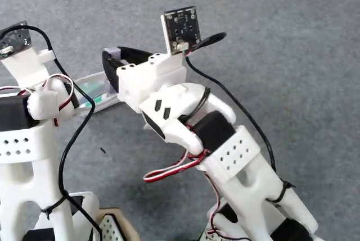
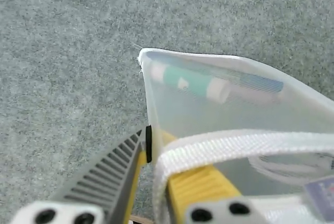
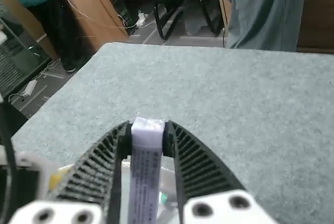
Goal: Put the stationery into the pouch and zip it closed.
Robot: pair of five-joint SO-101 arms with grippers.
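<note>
Currently, the left claw [image 2: 151, 143] is clamping the edge of the open pouch [image 2: 188, 114] on the desk [image 1: 292, 55], a pen [image 2: 190, 82] is lying inside, and the right claw [image 3: 147, 130] is gripping an eraser [image 3: 145, 172] near it, so inserting the eraser and zipping appear to be remaining.

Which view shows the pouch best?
The left wrist view: the clear pouch is close, the green pen inside plain. The high view shows part of it between the arms; the right wrist view, a pale bit by the right claw, shut on a lilac stick.
</note>
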